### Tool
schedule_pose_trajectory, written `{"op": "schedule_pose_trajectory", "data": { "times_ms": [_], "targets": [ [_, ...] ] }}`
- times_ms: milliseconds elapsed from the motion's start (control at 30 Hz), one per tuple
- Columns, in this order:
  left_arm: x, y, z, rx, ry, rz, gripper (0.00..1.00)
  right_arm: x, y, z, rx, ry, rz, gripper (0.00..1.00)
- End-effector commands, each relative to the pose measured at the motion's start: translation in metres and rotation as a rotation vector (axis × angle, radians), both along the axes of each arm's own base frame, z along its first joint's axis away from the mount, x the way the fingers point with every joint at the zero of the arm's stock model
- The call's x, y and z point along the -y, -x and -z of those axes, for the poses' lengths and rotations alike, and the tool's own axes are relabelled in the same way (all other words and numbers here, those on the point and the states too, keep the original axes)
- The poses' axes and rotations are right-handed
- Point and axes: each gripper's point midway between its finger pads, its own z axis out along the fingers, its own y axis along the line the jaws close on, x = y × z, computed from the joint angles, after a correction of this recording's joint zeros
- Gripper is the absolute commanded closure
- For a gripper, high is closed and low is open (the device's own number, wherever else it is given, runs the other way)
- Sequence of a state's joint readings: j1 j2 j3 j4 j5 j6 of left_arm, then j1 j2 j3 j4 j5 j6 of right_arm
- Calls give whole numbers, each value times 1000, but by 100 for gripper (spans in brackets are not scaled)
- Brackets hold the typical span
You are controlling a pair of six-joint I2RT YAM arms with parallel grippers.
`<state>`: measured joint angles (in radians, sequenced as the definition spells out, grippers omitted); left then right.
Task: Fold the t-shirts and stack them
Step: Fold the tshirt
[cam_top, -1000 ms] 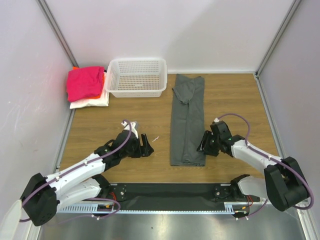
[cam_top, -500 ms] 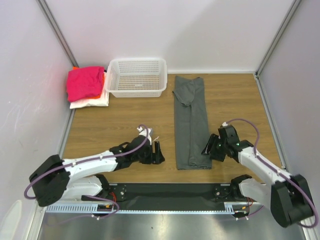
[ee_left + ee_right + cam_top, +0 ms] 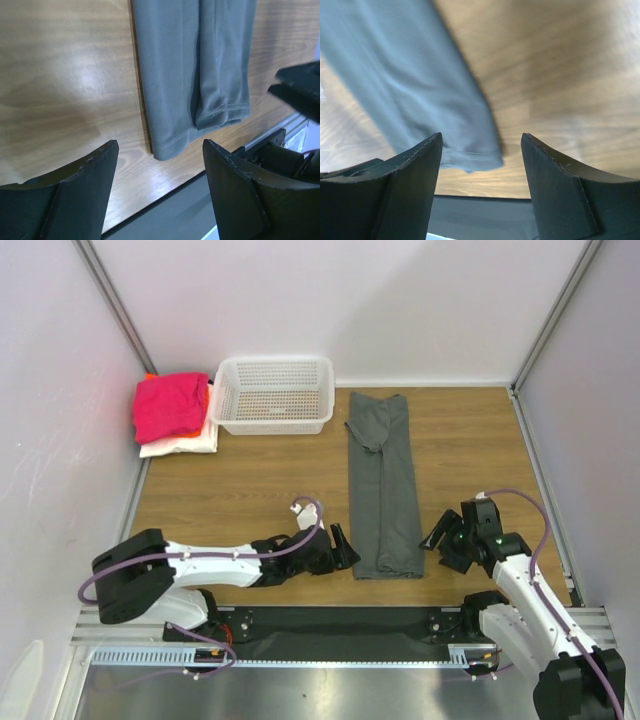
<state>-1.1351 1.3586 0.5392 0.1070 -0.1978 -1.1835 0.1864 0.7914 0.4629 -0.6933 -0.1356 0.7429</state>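
Findings, t-shirt on the table (image 3: pixel 250 490):

- The dark grey t-shirt (image 3: pixel 385 485) lies flat, folded lengthwise into a long narrow strip that runs straight away from both grippers. Its near hem lies between them.
- In the left wrist view, the dark grey t-shirt (image 3: pixel 190 75) shows two overlapped layers. The stitched hems are stepped, one ending short of the other.
- At the far end a folded-in sleeve forms a slanted flap.
- The cloth is smooth, with a few long creases.

Grippers:

- The left gripper (image 3: pixel 345 548) rests low, just beside the strip's near left corner. Its jaws are wide apart and empty (image 3: pixel 160 147).
- The right gripper (image 3: pixel 438 545) sits off the near right corner, with bare wood between it and the cloth. Its jaws are spread wide and hold nothing (image 3: pixel 481 137).
- In the right wrist view, the hem corner (image 3: pixel 470 160) lies ahead of the gap, towards its left finger.

Other shirts:

- A folded stack sits well beyond the left gripper, at the far left: the magenta t-shirt (image 3: pixel 170 405) is on top, with an orange t-shirt (image 3: pixel 207 398) and a white t-shirt (image 3: pixel 180 445) beneath.
- The stack lies just beside a white mesh basket (image 3: pixel 273 395).
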Motion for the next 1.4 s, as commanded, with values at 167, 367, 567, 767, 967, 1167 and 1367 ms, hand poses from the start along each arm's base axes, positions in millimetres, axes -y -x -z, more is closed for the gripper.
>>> {"op": "schedule_pose_trajectory", "data": {
  "times_ms": [167, 367, 567, 767, 967, 1167, 1367],
  "targets": [
    [30, 2, -6, -49, 74, -145, 27, -1, 18, 14, -43, -50, 49, 38],
    [31, 6, 6, -67, 66, -164, 30, -7, 28, 31, -65, -81, 18, 39],
    [33, 13, 14, -104, 62, -183, 33, -10, 27, 30, -50, -97, 7, 45],
    [26, 16, 22, -125, 42, -215, 35, -13, 29, 31, -62, -103, -20, 51],
    [28, 18, 25, -132, 37, -214, 39, -14, 34, 32, -83, -102, -36, 52],
    [22, 20, 29, -151, 17, -248, 43, -16, 35, 31, -76, -109, -41, 59],
    [28, 22, 31, -163, 9, -237, 48, -18, 34, 31, -72, -118, -44, 64]
  ]
}}
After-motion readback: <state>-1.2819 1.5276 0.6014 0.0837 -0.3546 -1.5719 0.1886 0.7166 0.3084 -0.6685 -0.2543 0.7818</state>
